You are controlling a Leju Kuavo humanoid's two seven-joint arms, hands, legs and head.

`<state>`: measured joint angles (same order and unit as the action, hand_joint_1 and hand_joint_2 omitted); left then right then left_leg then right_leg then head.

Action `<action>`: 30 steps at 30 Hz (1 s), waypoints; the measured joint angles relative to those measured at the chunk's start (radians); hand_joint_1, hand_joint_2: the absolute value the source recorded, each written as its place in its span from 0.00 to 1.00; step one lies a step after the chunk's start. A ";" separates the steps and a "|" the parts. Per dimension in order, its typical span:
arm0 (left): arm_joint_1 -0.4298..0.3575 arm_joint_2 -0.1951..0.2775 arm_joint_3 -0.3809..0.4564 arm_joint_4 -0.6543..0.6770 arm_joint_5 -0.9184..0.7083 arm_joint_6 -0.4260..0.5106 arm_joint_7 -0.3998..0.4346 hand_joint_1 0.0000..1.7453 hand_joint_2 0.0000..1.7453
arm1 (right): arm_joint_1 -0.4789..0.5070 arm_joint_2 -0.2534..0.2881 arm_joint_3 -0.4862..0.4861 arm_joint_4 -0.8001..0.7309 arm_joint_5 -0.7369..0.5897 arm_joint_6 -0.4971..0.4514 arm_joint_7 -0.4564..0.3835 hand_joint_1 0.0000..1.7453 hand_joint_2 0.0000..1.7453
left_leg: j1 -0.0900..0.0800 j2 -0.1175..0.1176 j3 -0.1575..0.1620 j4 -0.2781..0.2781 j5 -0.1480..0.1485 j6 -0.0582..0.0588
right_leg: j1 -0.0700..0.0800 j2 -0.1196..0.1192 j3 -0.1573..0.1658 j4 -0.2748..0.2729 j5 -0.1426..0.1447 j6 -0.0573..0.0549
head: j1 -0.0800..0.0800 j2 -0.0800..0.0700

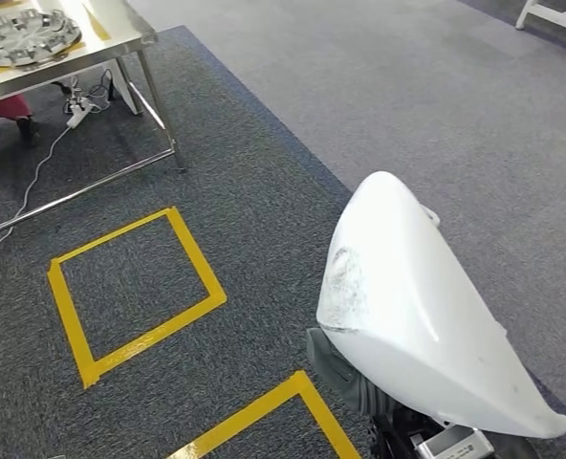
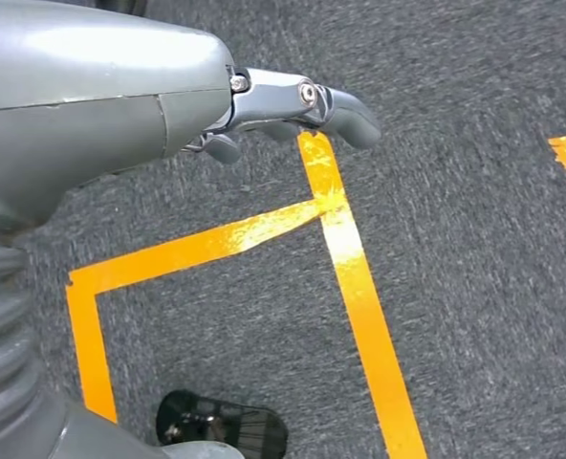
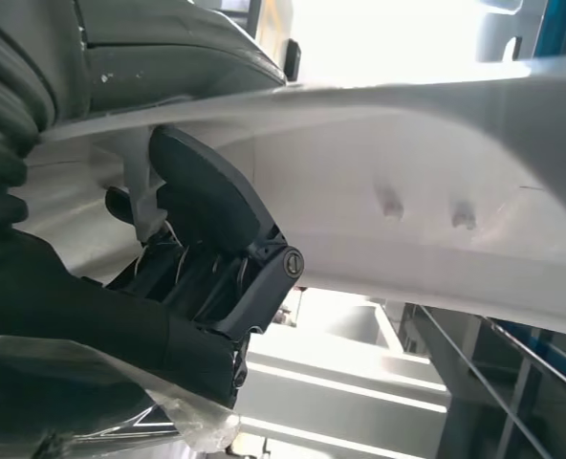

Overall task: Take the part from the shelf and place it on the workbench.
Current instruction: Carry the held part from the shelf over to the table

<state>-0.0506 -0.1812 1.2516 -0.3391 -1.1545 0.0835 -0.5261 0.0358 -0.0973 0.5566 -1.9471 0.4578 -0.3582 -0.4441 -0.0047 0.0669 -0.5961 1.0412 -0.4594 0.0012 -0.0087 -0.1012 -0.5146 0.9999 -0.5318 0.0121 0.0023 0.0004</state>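
The part is a large white curved shell, held up over the dark carpet at the lower right of the head view. My right hand grips it from underneath, dark fingers pressed against the white inner surface. The steel workbench stands at the far left with a silver wheel cover lying on it. My left hand hangs above the carpet with its fingers stretched out and nothing in it.
Yellow tape squares mark the dark carpet between me and the bench. A power strip with a white cable lies under the bench, beside its steel legs. Lighter grey floor runs to the right, with a white frame at the far corner.
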 joint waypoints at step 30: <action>-0.005 -0.013 -0.009 0.001 0.003 0.008 0.004 0.00 1.00 | 0.028 -0.003 -0.019 -0.008 -0.012 0.005 -0.005 1.00 1.00 | 0.004 -0.015 -0.019 0.034 -0.003 -0.004 | -0.006 0.009 0.003 0.008 -0.009 -0.002 | -0.001 0.000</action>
<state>-0.0555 -0.1938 1.2428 -0.3380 -1.1517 0.0914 -0.5221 0.0635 -0.1003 0.5375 -1.9553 0.4457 -0.3531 -0.4495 -0.0008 0.0515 -0.6155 1.0748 -0.4622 -0.0031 -0.0145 -0.0920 -0.5114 1.0075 -0.5405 0.0101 0.0010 0.0004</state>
